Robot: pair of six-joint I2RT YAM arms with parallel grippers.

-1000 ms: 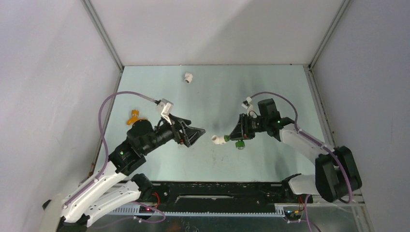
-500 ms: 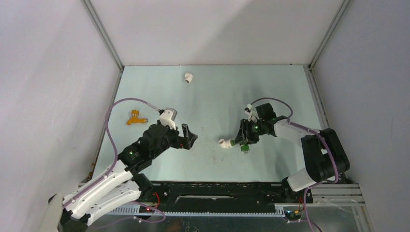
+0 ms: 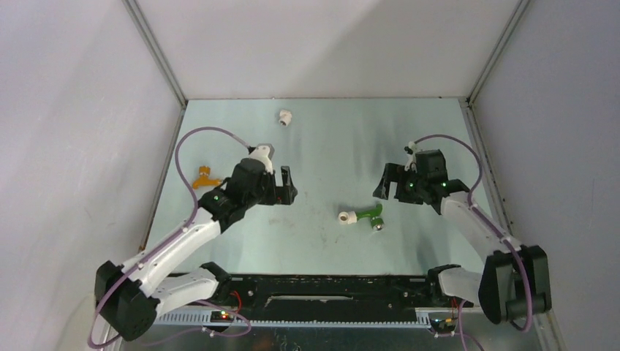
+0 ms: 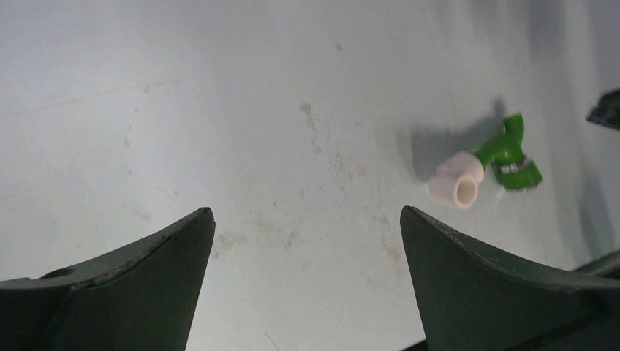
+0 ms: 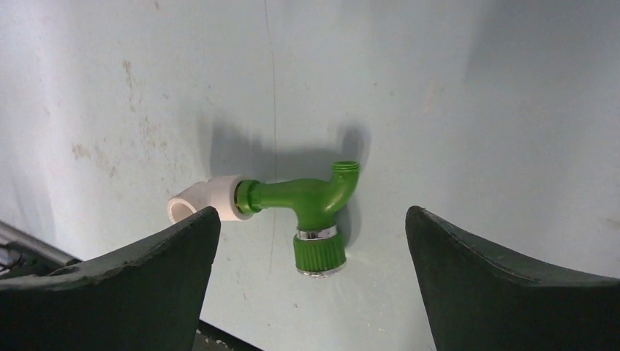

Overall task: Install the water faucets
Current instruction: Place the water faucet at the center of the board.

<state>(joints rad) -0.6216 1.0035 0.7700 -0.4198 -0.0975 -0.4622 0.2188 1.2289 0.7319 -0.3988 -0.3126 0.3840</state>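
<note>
1. The right gripper [image 3: 383, 183] hangs just beside the green faucet [image 5: 307, 199], jaws spread wide, nothing between them.
2. That green faucet lies flat on the table [image 3: 322, 139], right of centre. Its inlet end sits in a white elbow fitting [image 5: 207, 203], and the pair looks joined. How tightly, I cannot tell.
3. Over to the left gripper [image 3: 286, 184]: it too is wide open and empty, hovering well above bare table, between the orange faucet [image 3: 205, 176] and the green assembly.
4. The orange faucet lies near the left edge, well apart from the second white elbow fitting [image 3: 284, 117] up by the far wall.
5. My read is that this orange pair is the job in hand. Take the faucet by its body, not the side handle, and hold the elbow in the other gripper. Line the inlet square with the socket mouth before turning; a tilted start would likely jam.
6. Now the surfaces. The green faucet is glossy moulded plastic with a curved neck, a ribbed round cap and a bright metallic ring. The elbow is smooth white with a round open socket. These rounded parts probably roll and slip. The table is pale blue-green, scuffed and stained.
</note>
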